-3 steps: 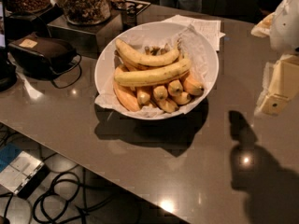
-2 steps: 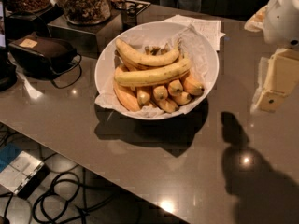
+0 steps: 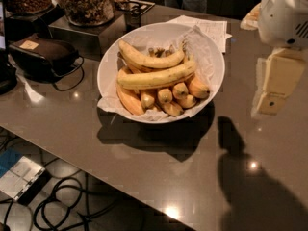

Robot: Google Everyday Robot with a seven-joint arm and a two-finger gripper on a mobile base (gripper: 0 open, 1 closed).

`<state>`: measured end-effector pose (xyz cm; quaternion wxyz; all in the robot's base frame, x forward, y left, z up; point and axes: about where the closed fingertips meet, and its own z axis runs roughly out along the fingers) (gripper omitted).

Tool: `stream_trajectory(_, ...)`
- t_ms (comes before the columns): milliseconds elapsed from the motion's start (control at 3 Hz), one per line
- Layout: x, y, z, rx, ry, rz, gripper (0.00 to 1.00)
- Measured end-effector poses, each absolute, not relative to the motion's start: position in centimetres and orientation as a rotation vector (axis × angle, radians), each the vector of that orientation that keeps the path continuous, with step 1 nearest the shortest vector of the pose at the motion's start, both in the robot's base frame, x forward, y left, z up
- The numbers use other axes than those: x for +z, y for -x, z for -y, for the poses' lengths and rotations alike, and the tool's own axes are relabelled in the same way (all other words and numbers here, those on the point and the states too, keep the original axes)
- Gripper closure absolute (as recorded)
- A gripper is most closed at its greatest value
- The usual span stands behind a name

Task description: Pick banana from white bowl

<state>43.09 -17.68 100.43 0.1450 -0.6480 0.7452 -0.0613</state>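
Observation:
The white bowl (image 3: 107, 66) stands on the dark table, lined with crumpled white paper. The banana (image 3: 156, 76), long, thick and pale yellow, lies across the pile in the bowl. A slimmer curved banana (image 3: 144, 59) lies just behind it, and short orange-yellow bunched bananas (image 3: 166, 96) lie in front of it. My gripper (image 3: 273, 88), cream-coloured under the white arm, hangs above the table to the right of the bowl. It is clear of the bowl and holds nothing.
Glass jars of snacks (image 3: 86, 3) on a dark box stand at the back left. A black device with a cable (image 3: 45, 57) lies left of the bowl. Papers (image 3: 209, 30) lie behind the bowl. The table edge (image 3: 91, 170) runs diagonally at the front left, with cables on the floor (image 3: 62, 203).
The arm and gripper have moved a little to the left, toward the bowl, and their shadow on the table has shifted left too. The bananas have not moved.

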Motion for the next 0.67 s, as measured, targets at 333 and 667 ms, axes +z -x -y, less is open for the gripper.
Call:
stream_trajectory(333, 101.0, -43.4, 17.1, -0.172, 1.844, -2.116, 0.0)
stream_trajectory(667, 101.8, -43.8, 14.2, -0.132, 1.87, -2.055, 0.0)
